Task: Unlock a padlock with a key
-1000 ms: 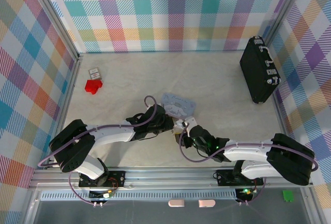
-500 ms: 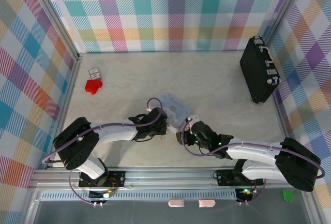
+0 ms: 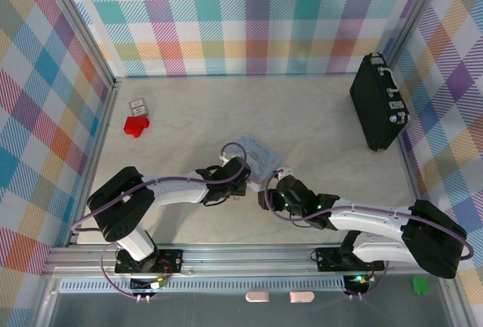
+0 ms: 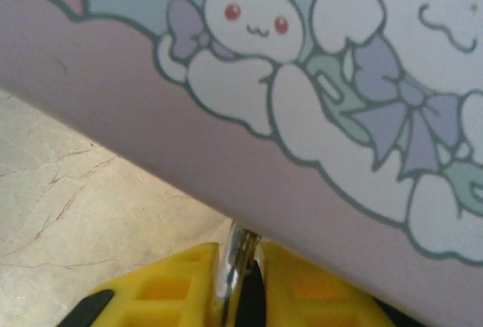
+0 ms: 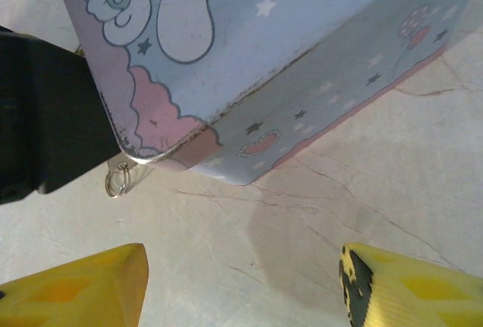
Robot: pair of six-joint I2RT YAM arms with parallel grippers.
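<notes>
Viewing from above, we log both arms stretched toward the pale blue cartoon-printed tin [image 3: 260, 152] near the middle of the pale marbled worktop [image 3: 189, 115]. We find the left claw [image 4: 240, 253] clenched on the tiny dark-bodied padlock with a silvery metal part [image 4: 229, 270], pinched between yellow fingers right against the tin's lower edge; little of it shows. We note the right claw [image 5: 243, 266] released, fingers wide apart over bare worktop just short of the tin's corner, touching nothing. A small metal ring [image 5: 117, 181] hangs at that corner. The red block [image 3: 136, 125] and big black case [image 3: 379, 112] sit well apart, far left and far right.
</notes>
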